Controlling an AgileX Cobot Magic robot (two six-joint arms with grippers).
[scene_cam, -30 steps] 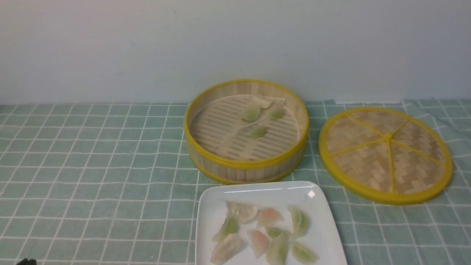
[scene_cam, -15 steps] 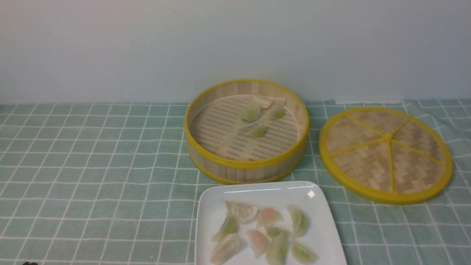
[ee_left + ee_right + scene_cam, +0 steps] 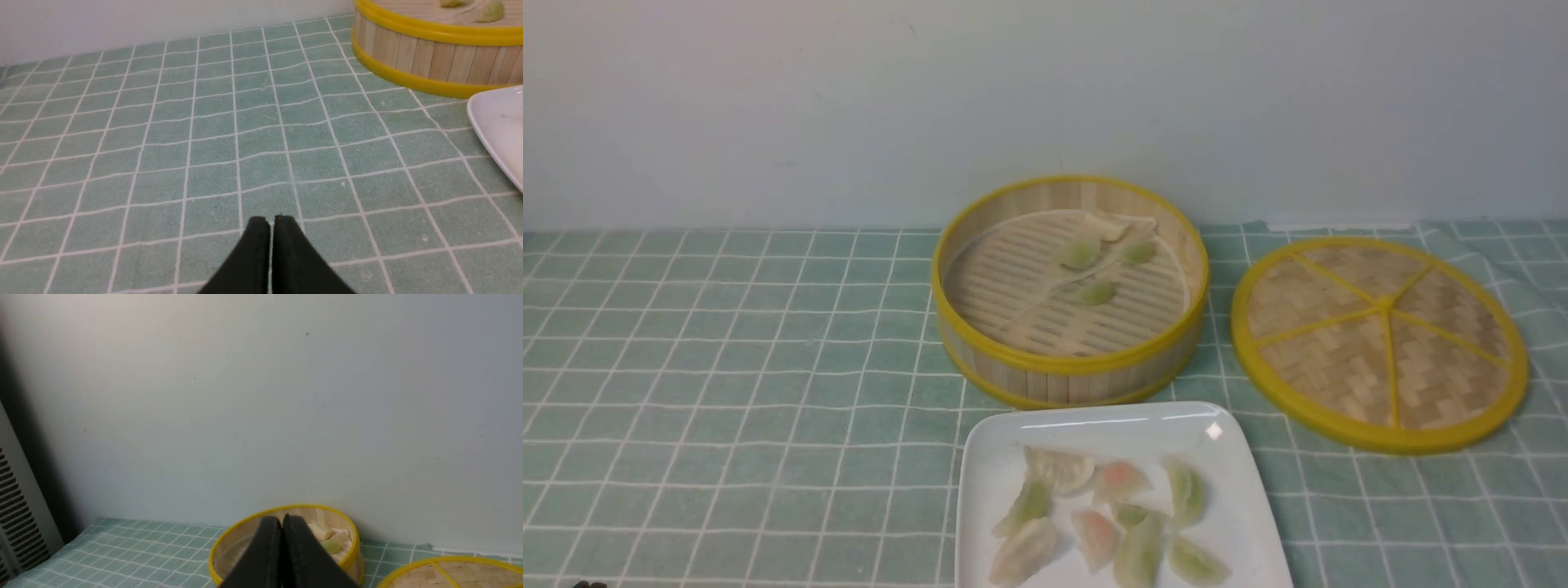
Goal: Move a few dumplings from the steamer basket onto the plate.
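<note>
We judged the dumplings point(image 3: 1096, 291) to be light, soft and probably slick-skinned, easy to tear or squash, so we would have taken each across its plump middle with a gentle squeeze, not by the thin pleated edge. Four remained in the steamer basket point(image 3: 1068, 369), clustered toward its far side: three green-tinted and one pale one against the back wall. A heap of about nine already lay on the white square plate point(image 3: 1225, 498), green, pink and pale ones touching or overlapping, so we took the job to be well along, perhaps done. The plate sat just in front of the basket, nearly touching it, and the woven lid point(image 3: 1379, 340) lay flat to the right, apart from both. Our left pincer point(image 3: 269, 222) was closed with nothing in it, hanging low over bare cloth well to the left of the basket; our right pincer point(image 3: 282, 522) was likewise together and empty, held high and pointing at the basket and wall. The counter wore a green checked tablecloth point(image 3: 727, 359), slightly rumpled, soft enough to let the plate slide if nudged. Behind it stood a plain pale wall point(image 3: 768, 106), with a vented panel point(image 3: 16, 514) visible at the left in the right wrist view.
</note>
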